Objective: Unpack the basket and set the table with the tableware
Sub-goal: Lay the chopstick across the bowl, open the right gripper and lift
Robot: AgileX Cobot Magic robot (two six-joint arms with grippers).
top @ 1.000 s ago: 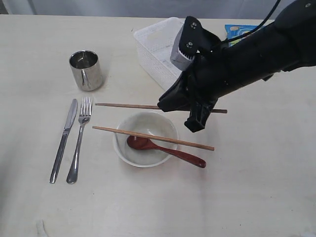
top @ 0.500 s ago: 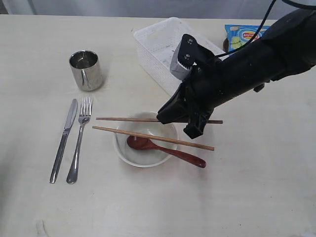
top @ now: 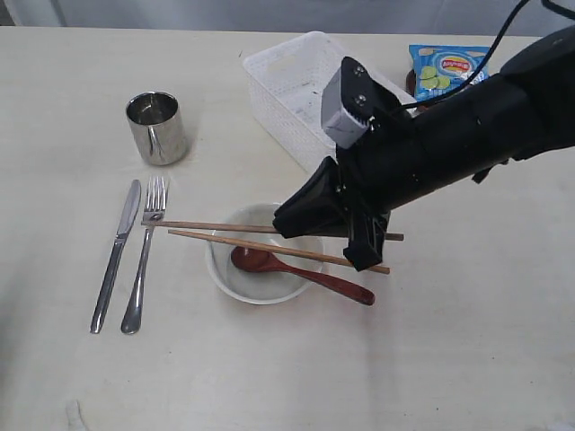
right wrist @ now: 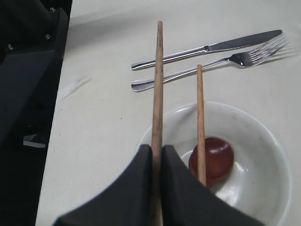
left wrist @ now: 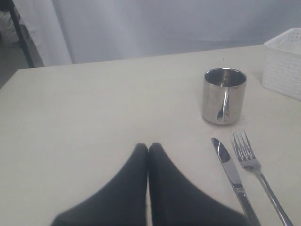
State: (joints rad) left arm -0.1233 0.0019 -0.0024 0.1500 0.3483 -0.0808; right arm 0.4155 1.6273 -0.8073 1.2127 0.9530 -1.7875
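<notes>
Holding the chopstick (right wrist: 158, 80) clamped in your right gripper (right wrist: 156, 149), lower it level onto the bowl (right wrist: 265, 146) beside the second chopstick (right wrist: 200, 117).

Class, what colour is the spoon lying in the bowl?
Reddish-brown; the spoon shows best in the exterior view.

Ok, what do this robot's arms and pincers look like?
The right arm is bulky matte black, with a pale grey box at the wrist and a black cable above. The left pincer and right pincer have black, tapering wedge-shaped fingers.
</notes>
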